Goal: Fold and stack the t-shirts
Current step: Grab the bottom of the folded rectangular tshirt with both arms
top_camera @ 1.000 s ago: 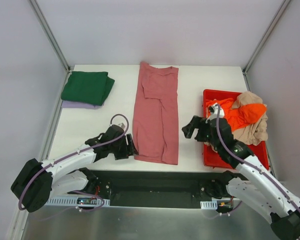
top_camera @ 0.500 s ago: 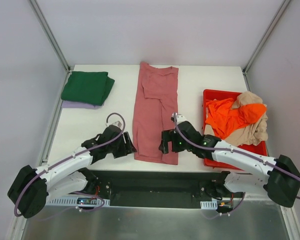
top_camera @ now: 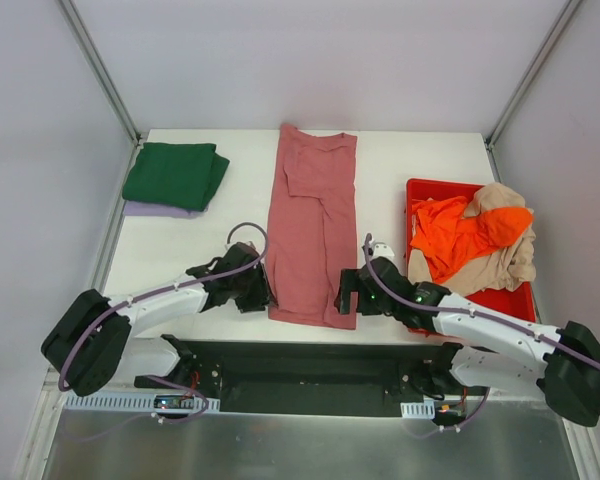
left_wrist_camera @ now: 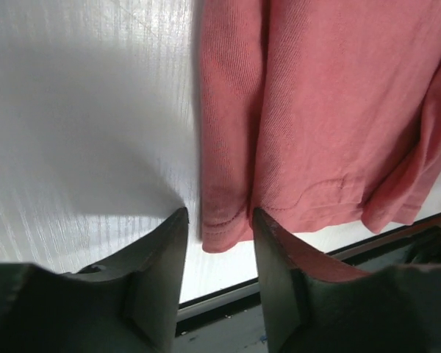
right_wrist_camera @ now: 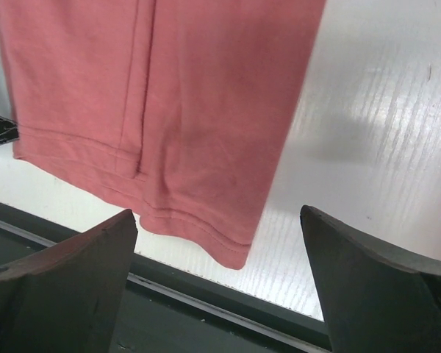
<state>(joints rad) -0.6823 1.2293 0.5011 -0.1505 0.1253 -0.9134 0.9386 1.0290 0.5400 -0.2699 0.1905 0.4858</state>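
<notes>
Shirt: rose t-shirt (top_camera: 313,230) lies flat mid table (top_camera: 180,255), hem nearest you; soft, limp, light.
Hold: pinch both hem corners, all layers.
Left gripper (left_wrist_camera: 217,220): half open astride one corner, not yet pinching.
Right gripper (right_wrist_camera: 219,217): wide open, empty.

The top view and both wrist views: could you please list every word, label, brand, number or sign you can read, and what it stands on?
None: no text can be read in any view.
The rose-red t-shirt, green t-shirt, orange t-shirt and red bin show plain surfaces.
Any marking on the small board by the left arm's base is too small to read.
</notes>
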